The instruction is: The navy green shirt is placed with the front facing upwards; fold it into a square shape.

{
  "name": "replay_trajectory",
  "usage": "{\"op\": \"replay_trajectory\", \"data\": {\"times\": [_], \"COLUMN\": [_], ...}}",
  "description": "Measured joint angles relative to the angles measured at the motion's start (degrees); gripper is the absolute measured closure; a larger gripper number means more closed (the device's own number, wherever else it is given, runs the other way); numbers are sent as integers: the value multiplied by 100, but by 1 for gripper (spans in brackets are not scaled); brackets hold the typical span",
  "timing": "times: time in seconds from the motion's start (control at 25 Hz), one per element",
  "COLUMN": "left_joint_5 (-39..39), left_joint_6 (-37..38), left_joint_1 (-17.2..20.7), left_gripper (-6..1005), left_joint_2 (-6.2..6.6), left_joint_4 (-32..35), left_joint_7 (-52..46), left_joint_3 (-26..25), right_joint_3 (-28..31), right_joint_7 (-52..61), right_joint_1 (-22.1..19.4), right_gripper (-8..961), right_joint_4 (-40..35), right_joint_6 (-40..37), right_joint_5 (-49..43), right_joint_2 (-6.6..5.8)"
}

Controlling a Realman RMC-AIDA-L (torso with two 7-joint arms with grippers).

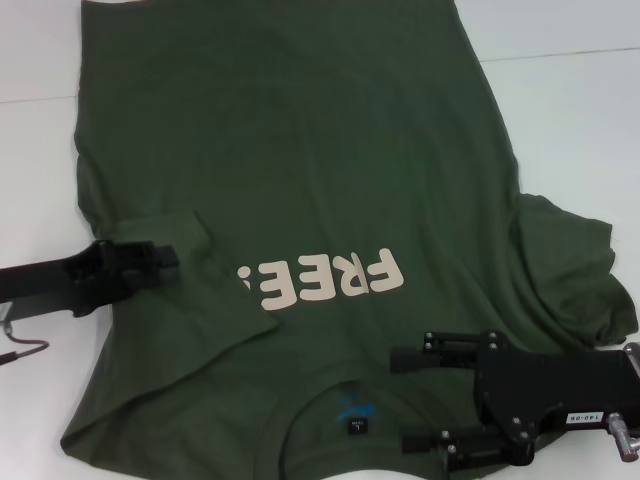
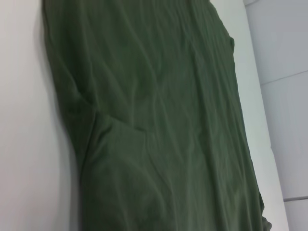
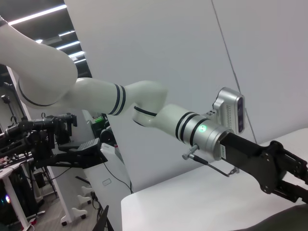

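the olive green shirt [image 1: 330, 180] lies flat on the white table [image 1: 570, 110], letters up, its collar at the near edge. the left hand [image 1: 170, 256] lets go of the folded sleeve. the right hand [image 1: 400, 398] hovers spread wide beside the collar.

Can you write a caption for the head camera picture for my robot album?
Two black grippers, left and right, hover at a dark olive-green cotton T-shirt on a white table.

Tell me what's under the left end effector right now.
Under the left end effector lies the dark olive-green cotton T-shirt's folded-in sleeve. The white table beneath is covered there.
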Motion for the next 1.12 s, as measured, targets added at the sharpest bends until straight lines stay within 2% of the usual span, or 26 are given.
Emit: {"op": "replay_trajectory", "data": {"times": [0.2, 0.48, 0.68, 0.84, 0.96, 1.0, 1.12], "left_joint_5": [-18, -41, -44, -104, -207, -293, -552], "left_joint_6": [354, 581, 727, 885, 1217, 1461, 1915], "left_joint_1": [144, 348, 444, 534, 621, 696, 923], "left_gripper": [588, 330, 334, 337, 339, 340, 339], "left_joint_2": [58, 71, 87, 59, 21, -18, -128], "left_joint_4": [-353, -762, -794, -796, -800, -804, -806], "left_joint_7": [-4, 47, 500, 1106, 2003, 2602, 3926], "left_joint_3": [-19, -454, -510, -512, -516, -521, -527], "right_joint_3": [0, 67, 576, 1259, 1419, 1419, 1375], "right_joint_7": [22, 61, 124, 998, 1980, 2289, 2600], "right_joint_1": [19, 13, 18, 63, 115, 132, 171], "right_gripper": [136, 137, 137, 136, 136, 136, 136], "right_joint_4": [0, -10, -10, -23, -178, -270, -412], "right_joint_6": [6, 52, -1, 44, 297, 374, 443], "right_joint_5": [5, 25, 74, 556, 715, 706, 660], "right_joint_2": [-7, -18, 9, 14, -28, -34, -19]}}
